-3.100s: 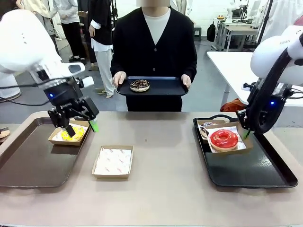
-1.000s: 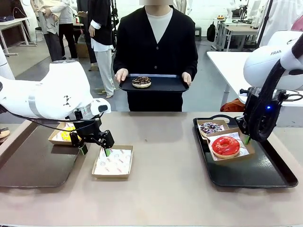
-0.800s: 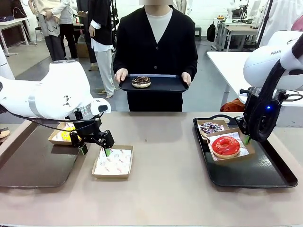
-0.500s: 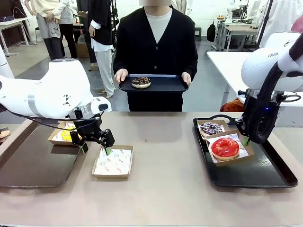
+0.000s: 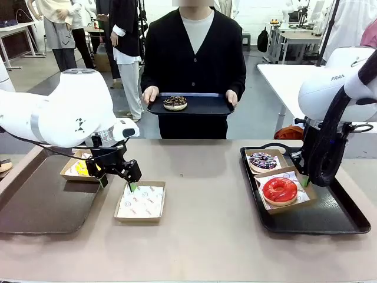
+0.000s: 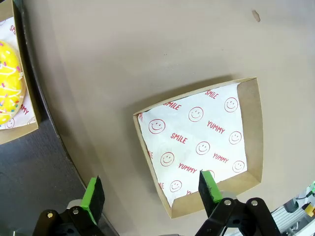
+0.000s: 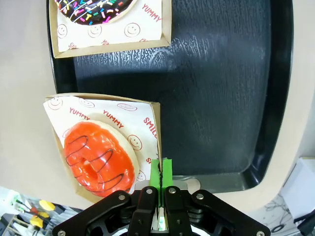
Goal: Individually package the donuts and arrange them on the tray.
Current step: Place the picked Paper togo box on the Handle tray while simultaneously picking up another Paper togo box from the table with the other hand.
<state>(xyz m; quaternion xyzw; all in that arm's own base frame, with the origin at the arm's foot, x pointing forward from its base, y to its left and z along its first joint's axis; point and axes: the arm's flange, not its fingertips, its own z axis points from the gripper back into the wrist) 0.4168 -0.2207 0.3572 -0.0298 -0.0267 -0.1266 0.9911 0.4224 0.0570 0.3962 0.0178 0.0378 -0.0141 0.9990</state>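
Note:
My left gripper (image 5: 116,184) (image 6: 151,192) hangs open over the far-left corner of an empty cardboard box (image 5: 140,201) (image 6: 202,142) lined with smiley paper; one finger is over the box, the other over bare table. A yellow-iced donut (image 5: 82,168) (image 6: 7,88) sits boxed on the left tray (image 5: 35,203). My right gripper (image 5: 306,178) (image 7: 161,173) is shut on the side wall of the box holding the glossy red donut (image 5: 279,190) (image 7: 96,155) on the right tray (image 5: 330,215). Behind it lies a boxed dark sprinkled donut (image 5: 263,160) (image 7: 93,10). A chocolate donut (image 5: 175,102) rests on the person's tray (image 5: 206,107).
The person stands at the far side holding the small dark tray with both hands. Bare table lies between the two big trays. The right tray's near and right parts are free. Other people stand far behind on the left.
My right gripper has drawn the red donut's box a little toward the near side of the tray. The left gripper has moved down from the yellow donut's box to the empty box.

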